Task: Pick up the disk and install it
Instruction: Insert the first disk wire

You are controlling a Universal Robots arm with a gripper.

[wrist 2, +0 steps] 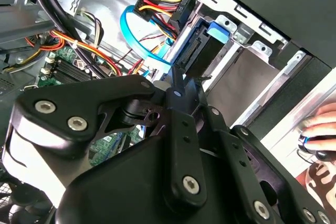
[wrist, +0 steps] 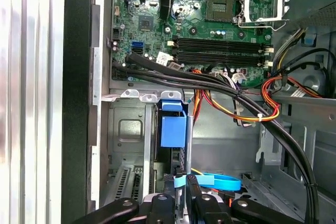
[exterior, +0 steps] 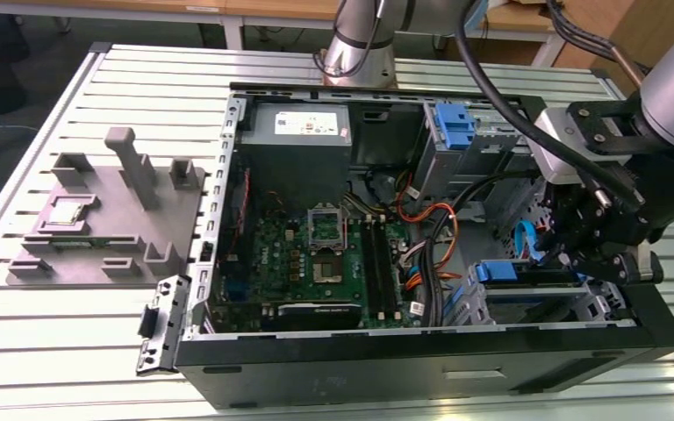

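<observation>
Exterior view: big open PC case (exterior: 431, 351) lies on the slatted table (exterior: 32, 351); inside it I see the green motherboard (exterior: 313, 254), grey PSU box (exterior: 296, 132) and cable bundles. At the case's corner on the exterior view's right, my gripper (exterior: 589, 263) sits over the drive cage (exterior: 525, 298). The disk (wrist: 173, 129), w/ its blue bracket, stands edgewise in that cage slot in the first wrist view. Fingers look nearly closed just above it; can't tell if they grasp it.

slatted metal table (exterior: 68, 333) | on it: open computer case (exterior: 431, 364), grey fixture (exterior: 103, 219)
</observation>
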